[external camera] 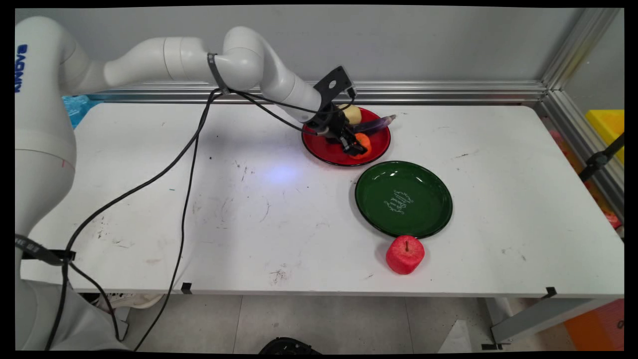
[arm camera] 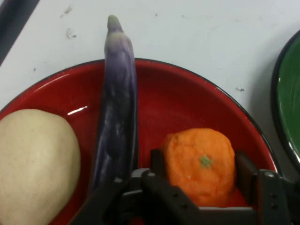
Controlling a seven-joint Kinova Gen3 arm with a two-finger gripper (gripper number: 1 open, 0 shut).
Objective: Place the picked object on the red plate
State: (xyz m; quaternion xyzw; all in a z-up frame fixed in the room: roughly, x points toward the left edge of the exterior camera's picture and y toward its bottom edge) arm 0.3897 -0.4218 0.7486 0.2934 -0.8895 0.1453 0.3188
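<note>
White worktop (external camera: 149,224) sitting against grey wall. Gripper (arm camera: 200,171) reaching into red plate (external camera: 326,152) near far edge, fingers bracketing orange (arm camera: 199,164), apparently touching. Eggplant (arm camera: 117,122), potato (arm camera: 33,164) lying alongside. Green plate (external camera: 433,214) holding nothing; apple (external camera: 404,255) near front edge.

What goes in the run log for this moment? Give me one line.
hand: fingers either side of orange | red plate: orange, eggplant, potato | green plate: bare | apple: on table, beside green plate

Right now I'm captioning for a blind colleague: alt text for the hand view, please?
The black gripper brackets an orange on a red plate. Left of it lie a long purple eggplant and a pale potato; a green plate's edge shows at right.
</note>
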